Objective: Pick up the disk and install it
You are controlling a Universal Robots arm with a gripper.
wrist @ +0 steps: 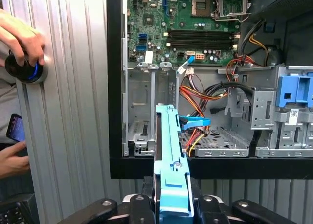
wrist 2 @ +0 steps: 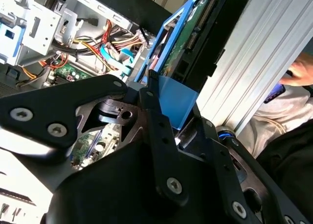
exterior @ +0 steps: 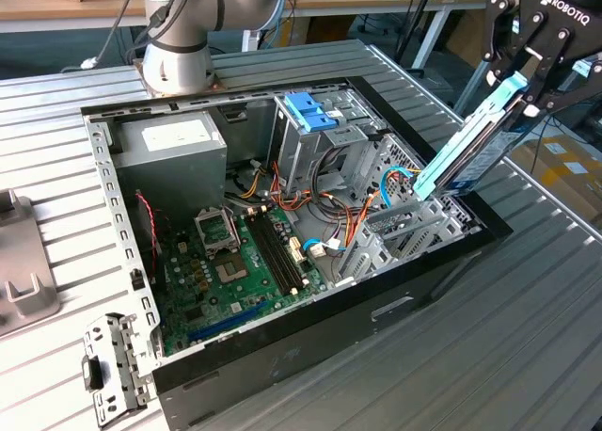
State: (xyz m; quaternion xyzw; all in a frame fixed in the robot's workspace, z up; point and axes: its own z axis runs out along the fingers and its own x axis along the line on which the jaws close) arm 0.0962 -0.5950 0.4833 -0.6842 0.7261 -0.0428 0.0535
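Disk (exterior: 463, 149): rigid metal slab in light blue plastic rails; judged moderately heavy for its bulk, stiff, shock-sensitive, exposed circuit side better left untouched. Best taken by the rail edges, as now. Held aloft, tilted, above the corner of the open computer case (exterior: 282, 351) at the exterior view's right, over the empty drive bay (wrist: 146, 111); not yet seated.

Pincer (exterior: 529, 78): closed down on the upper end of the disk, fingers (wrist 2: 159, 131) pressed against the blue rail (wrist: 171, 165) from both sides, gap no wider than the carrier itself.

Case interior: motherboard (exterior: 235, 252), grey power supply (exterior: 174, 144), drive cage with blue bracket (exterior: 310, 111), loose orange and blue cabling (exterior: 353, 215).

Ribbed metal bench (exterior: 489, 327) beneath. Person's hand (wrist: 22, 38) on a round knob at the bench edge, in the first wrist view.
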